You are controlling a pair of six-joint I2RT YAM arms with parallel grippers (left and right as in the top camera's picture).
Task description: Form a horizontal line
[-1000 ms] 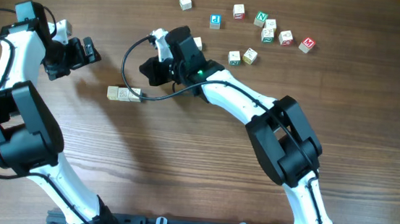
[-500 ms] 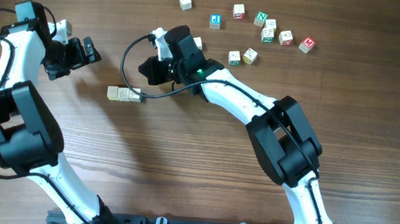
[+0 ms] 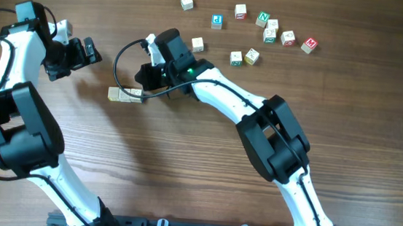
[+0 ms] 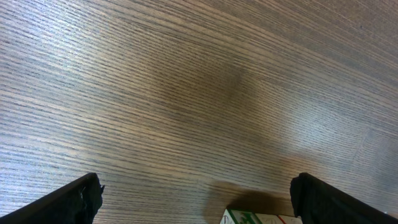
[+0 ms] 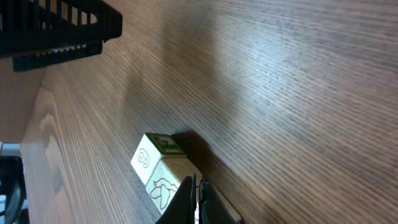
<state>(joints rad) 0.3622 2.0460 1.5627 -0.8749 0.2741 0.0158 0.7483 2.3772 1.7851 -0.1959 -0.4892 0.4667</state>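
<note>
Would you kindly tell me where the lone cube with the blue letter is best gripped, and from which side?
Probably from straight above, fingers on two opposite side faces of the blue-letter cube. It sits flat on the table with free space all round, so its parallel sides are open.

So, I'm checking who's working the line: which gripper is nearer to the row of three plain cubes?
Right. The right gripper, fingers shut, is at the right end of the cube row. The left gripper is open and clearly apart, up-left of the row in the overhead view.
</note>
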